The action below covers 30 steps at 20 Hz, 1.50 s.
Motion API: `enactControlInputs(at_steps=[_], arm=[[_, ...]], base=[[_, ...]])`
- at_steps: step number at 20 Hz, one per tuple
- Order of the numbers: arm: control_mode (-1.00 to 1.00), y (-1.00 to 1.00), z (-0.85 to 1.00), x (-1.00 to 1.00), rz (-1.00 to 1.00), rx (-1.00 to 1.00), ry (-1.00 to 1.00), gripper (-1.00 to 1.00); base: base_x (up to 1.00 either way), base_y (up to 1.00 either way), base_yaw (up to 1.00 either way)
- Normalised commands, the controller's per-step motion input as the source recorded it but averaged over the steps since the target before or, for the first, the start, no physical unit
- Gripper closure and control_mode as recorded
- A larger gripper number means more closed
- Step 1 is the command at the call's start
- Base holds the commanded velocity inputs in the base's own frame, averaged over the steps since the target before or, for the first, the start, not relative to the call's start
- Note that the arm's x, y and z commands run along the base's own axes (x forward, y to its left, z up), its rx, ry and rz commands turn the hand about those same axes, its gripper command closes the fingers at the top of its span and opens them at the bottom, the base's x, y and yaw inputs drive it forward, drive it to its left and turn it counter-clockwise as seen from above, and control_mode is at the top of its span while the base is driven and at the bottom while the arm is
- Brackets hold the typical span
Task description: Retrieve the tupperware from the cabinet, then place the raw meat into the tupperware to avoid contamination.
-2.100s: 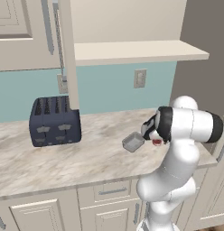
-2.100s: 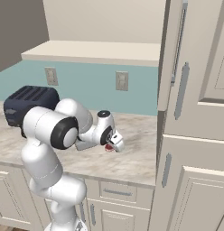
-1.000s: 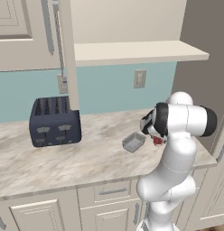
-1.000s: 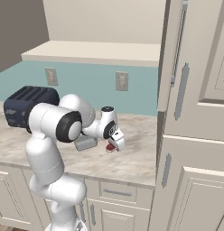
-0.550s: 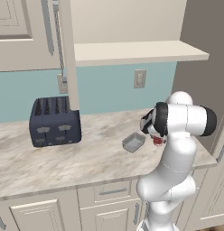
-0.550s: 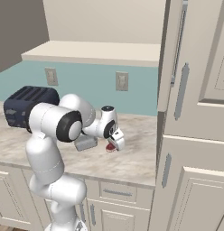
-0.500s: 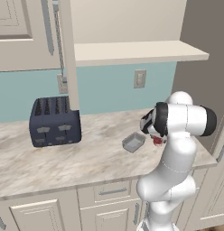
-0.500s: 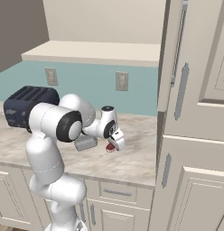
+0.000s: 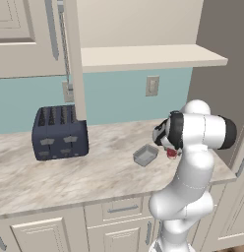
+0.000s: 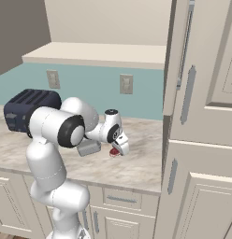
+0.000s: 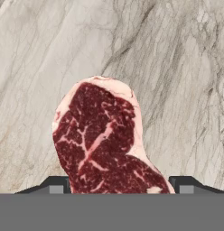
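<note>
One raw meat [image 11: 102, 144] lies flat on the counter [image 9: 94, 172], right of one grey tupperware [image 9: 145, 155] and one toaster [image 9: 60, 132]. Its long axis runs away from the gripper [image 11: 118, 185], whose jaws are spread astride it.

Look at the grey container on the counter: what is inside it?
The container looks empty from the left base view; the meat lies on the counter beside it. In the right base view the arm covers part of it.
</note>
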Motion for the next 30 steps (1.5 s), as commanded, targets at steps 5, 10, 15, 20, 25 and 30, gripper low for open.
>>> enactControlInputs(at_steps=[5,10,15,20,25,30], arm=[[-1.0,0.0,0.06,-0.06,0.01,0.0,-0.04,1.0],[-1.0,0.0,0.19,-0.06,0.0,0.0,-0.03,1.0],[-1.0,0.02,0.32,-0.08,0.0,0.01,0.0,1.0],[-1.0,0.13,0.42,0.0,0.0,0.02,0.0,1.0],[-1.0,0.27,0.36,-0.03,0.0,0.01,0.01,1.0],[-1.0,0.36,0.24,-0.06,0.0,0.0,0.0,1.0]], base=[[0.0,0.0,0.0],[0.0,0.0,0.0],[0.0,0.0,0.0],[0.0,0.0,0.0],[0.0,0.0,0.0],[0.0,0.0,0.0]])
